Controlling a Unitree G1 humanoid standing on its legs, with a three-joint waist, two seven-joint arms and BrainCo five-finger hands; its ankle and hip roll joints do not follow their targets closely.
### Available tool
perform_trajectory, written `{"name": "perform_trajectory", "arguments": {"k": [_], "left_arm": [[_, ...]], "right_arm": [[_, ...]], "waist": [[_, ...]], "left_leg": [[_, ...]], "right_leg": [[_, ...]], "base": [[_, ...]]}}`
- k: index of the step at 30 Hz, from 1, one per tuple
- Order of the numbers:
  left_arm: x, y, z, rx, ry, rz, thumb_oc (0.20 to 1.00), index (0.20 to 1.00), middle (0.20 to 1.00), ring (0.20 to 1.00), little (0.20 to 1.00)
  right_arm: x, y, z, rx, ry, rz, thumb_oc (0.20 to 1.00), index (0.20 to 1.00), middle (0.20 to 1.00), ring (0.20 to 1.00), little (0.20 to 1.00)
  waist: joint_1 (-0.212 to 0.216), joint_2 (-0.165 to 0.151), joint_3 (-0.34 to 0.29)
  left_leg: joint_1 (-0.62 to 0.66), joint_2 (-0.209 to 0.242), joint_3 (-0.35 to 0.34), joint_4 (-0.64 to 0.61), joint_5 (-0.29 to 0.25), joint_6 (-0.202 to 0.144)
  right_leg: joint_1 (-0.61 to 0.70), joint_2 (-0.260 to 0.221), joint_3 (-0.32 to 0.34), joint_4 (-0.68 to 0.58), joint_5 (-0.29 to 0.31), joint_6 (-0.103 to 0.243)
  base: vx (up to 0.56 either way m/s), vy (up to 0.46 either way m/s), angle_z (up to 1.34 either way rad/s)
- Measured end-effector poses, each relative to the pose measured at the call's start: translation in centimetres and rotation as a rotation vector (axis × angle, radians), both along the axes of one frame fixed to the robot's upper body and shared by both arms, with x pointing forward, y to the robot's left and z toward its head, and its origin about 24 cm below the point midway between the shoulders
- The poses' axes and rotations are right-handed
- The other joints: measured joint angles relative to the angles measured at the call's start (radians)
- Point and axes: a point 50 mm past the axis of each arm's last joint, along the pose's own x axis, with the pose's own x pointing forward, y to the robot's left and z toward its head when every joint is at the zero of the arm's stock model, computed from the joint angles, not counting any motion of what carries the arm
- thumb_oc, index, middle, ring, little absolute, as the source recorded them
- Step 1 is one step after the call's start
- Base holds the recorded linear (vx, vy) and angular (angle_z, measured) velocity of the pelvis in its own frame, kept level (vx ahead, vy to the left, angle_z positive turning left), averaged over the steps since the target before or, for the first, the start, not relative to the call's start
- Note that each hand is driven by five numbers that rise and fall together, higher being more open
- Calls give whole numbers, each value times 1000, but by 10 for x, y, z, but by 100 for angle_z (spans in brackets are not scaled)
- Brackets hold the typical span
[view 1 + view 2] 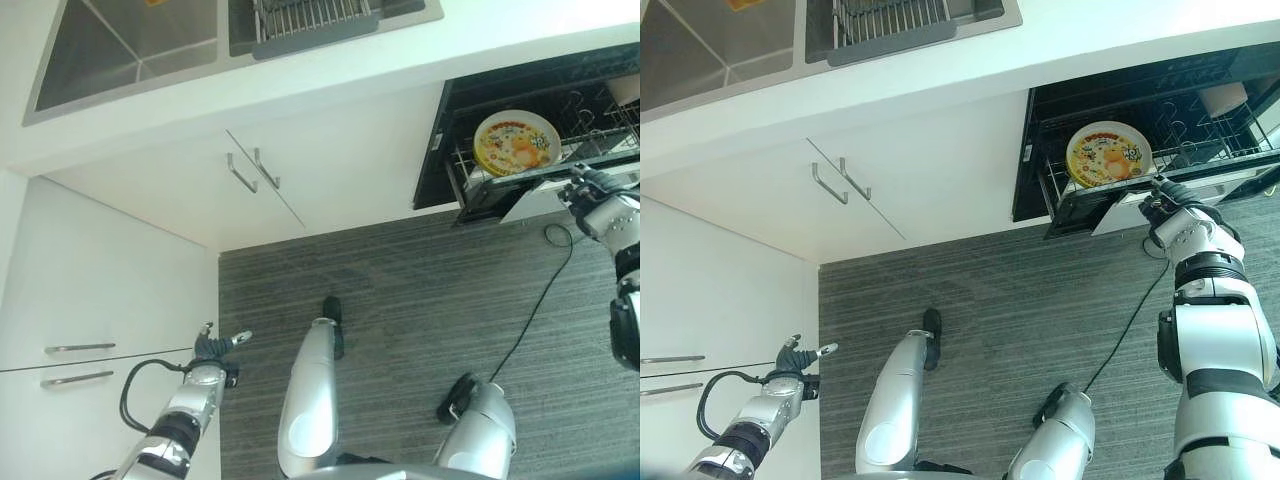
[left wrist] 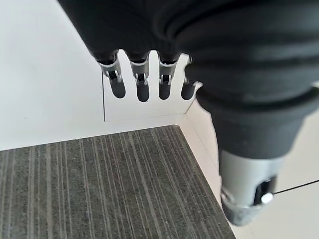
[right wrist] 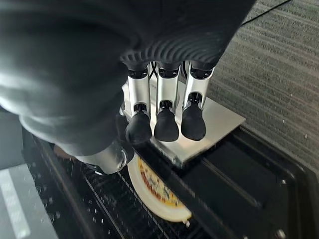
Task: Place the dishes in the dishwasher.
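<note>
A white tabletop (image 1: 330, 75) runs along the far side, with a grey steel double sink (image 1: 130, 45) set into it. In the sink's right-hand basin sits a dark grey wire dish rack (image 1: 312, 22). A small orange thing lies in the left basin at the frame's edge — too cropped to identify. Below the tabletop, white cabinet doors (image 1: 330, 170) carry a pair of slim metal bar handles (image 1: 252, 170), set side by side. Nearer, on the left, white drawer fronts (image 1: 90, 290) bear two more metal bar handles (image 1: 78, 363) — one above the other. The floor is dark grey striped carpet (image 1: 420, 290), meeting the white cabinet base.
</note>
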Motion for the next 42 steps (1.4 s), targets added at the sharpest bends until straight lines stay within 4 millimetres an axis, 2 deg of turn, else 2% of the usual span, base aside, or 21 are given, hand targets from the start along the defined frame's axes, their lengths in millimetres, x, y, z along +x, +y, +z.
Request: {"name": "perform_trajectory", "arguments": {"k": [4,7,10,12,14,15,16,18,19,21,22,23,25,27,30,32,35,36,38,41,42], "left_arm": [[0,-1,0,-6,-4,2,1000,1000,1000,1000,1000],[3,-6,0,-25,-18,0,1000,1000,1000,1000,1000],[10,-10,8,-60,-78,1,1000,1000,1000,1000,1000],[-2,-10,0,-121,-62,54,1000,1000,1000,1000,1000],[-4,-20,-5,-164,-47,31,1000,1000,1000,1000,1000],[-9,-26,-10,-168,-18,-14,1000,1000,1000,1000,1000],[-8,-26,-10,-171,-17,-17,1000,1000,1000,1000,1000],[-7,-29,-12,-209,-48,-42,1000,1000,1000,1000,1000],[-12,-34,-15,-230,-67,-43,1000,1000,1000,1000,1000],[-26,-27,-17,-193,-55,-111,1000,1000,1000,1000,1000],[-29,-19,-15,-176,-84,-122,1000,1000,1000,1000,1000],[-34,-12,-16,-159,-80,-117,1000,1000,1000,1000,1000],[-40,4,-10,-122,-103,-118,1000,1000,1000,1000,1000],[-38,16,1,-92,-156,-107,1000,1000,1000,1000,1000],[-37,28,9,-68,-207,-59,1000,1000,1000,1000,1000],[-43,34,10,-48,-200,-45,1000,1000,1000,1000,1000],[-73,3,-24,-113,-82,-27,1000,1000,1000,1000,1000],[-81,-8,-35,-129,-30,-33,1000,1000,1000,1000,1000],[-89,-12,-43,-129,22,-53,1000,1000,1000,1000,1000],[-100,-13,-52,-112,108,-61,1000,1000,1000,1000,1000],[-100,-12,-52,-106,115,-67,1000,1000,1000,1000,1000]], "right_arm": [[0,0,0,-8,-9,-18,200,200,200,200,200],[-5,6,-30,-21,36,-23,200,200,200,200,200],[-2,25,-40,-22,-37,44,200,200,200,200,200],[-11,64,-67,22,-81,176,200,200,200,200,200],[-32,62,-100,26,-5,163,200,200,200,200,200],[-51,60,-131,21,91,134,200,200,200,200,200],[-52,60,-133,17,98,130,200,200,200,200,200],[-61,56,-141,20,106,99,200,200,200,200,200],[-73,60,-148,30,97,91,200,200,200,200,200],[-110,80,-194,148,171,87,200,200,200,200,200],[-123,80,-212,184,234,59,200,200,200,200,200],[-129,76,-218,193,259,43,200,200,200,200,200],[-127,70,-213,218,215,21,200,200,200,200,200],[-115,67,-202,227,158,23,200,200,200,200,200],[-106,69,-201,244,161,31,200,200,200,200,200],[-106,70,-202,247,175,32,200,200,200,200,200],[-98,46,-189,194,186,-7,200,200,200,200,200],[-105,36,-193,185,233,-47,200,200,200,200,200],[-111,32,-199,184,266,-76,200,200,200,200,200],[-112,33,-201,197,272,-85,200,200,200,200,200],[-115,31,-202,206,269,-95,200,200,200,200,200]], "waist": [[0,0,0],[-8,0,0],[-47,0,0],[-87,-7,-21],[-106,-12,-55],[-109,-33,-98],[-110,-31,-105],[-105,-19,-113],[-86,-32,-120],[-72,-129,-140],[-76,-141,-140],[-85,-140,-140],[-88,-142,-141],[-88,-142,-139],[-67,-143,-139],[-65,-162,-150],[-61,-55,-168],[-60,-43,-169],[-56,-63,-161],[-70,-43,-160],[-74,-20,-161]], "left_leg": [[1,3,5,-4,-2,2],[76,35,11,-82,24,-17],[194,73,35,-257,116,-38],[345,104,80,-365,148,-31],[330,105,31,-275,174,-41],[328,53,5,-354,134,-85],[335,36,37,-432,135,-85],[323,24,58,-428,137,-81],[339,-7,38,-359,102,-37],[393,-70,62,-366,58,18],[425,-71,57,-418,78,44],[456,-67,59,-473,99,41],[473,-60,81,-523,120,38],[480,-56,81,-530,118,36],[539,-36,68,-560,109,-5],[549,-29,50,-559,105,-42],[543,78,84,-543,146,-70],[520,86,82,-493,164,-92],[438,105,76,-386,157,-106],[446,95,87,-488,160,-105],[472,81,91,-515,172,-81]], "right_leg": [[-6,2,7,-3,4,4],[64,52,-17,-78,25,-1],[120,124,-40,-145,46,-19],[189,177,-21,-155,2,-53],[246,179,-22,-175,-24,-59],[303,189,-37,-285,11,-49],[329,205,-42,-347,49,-57],[391,237,-51,-420,62,-46],[419,217,-34,-427,58,-32],[465,163,-13,-430,109,6],[434,151,-11,-376,154,-11],[404,149,-14,-359,151,-17],[399,143,-48,-560,188,10],[400,117,-90,-767,317,20],[444,145,-109,-782,389,23],[496,198,-85,-770,360,1],[501,301,-94,-767,313,-24],[514,304,-105,-756,292,-30],[526,295,-127,-758,277,-53],[524,293,-125,-747,266,-32],[531,294,-121,-735,261,-16]], "base": [[7,-7,-5],[-1,-174,-15],[62,-220,-28],[261,-70,-45],[370,200,-13],[345,280,-8],[383,302,-29],[335,211,-27],[241,67,-38],[128,-76,-20],[4,-210,14],[-47,-297,-2],[-47,-292,-9],[16,-361,5],[61,-284,15],[37,-134,34],[81,-75,10],[39,55,32],[74,97,26],[120,74,-1],[87,27,-3]]}}
